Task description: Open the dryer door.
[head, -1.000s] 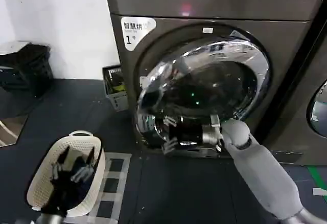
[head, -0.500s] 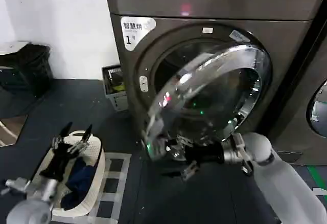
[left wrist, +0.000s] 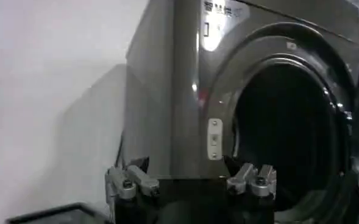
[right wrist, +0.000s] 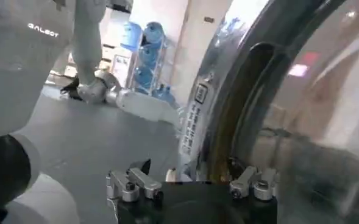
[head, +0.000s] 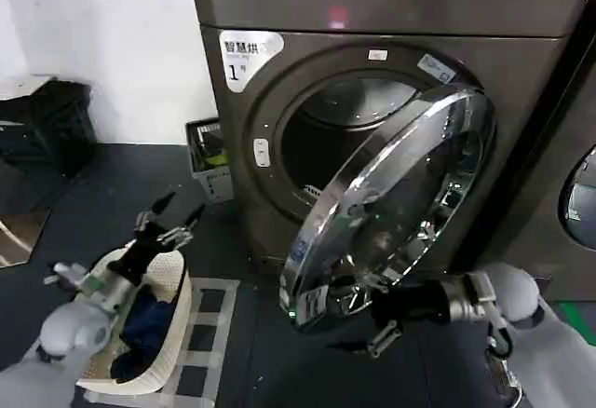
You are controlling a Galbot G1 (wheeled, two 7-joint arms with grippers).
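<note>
Fingers of the right gripper (head: 377,319) stand spread at the lower rim of the large round chrome-rimmed dryer door (head: 391,208), one below the rim; whether they touch it I cannot tell. That door, with dark tinted glass, hangs swung well out from the grey dryer's (head: 372,82) front, baring the dark drum opening (head: 340,138). Over the white woven laundry basket (head: 154,333) on the dark floor, the left gripper (head: 168,222) hovers, fingers wide apart and empty.
</note>
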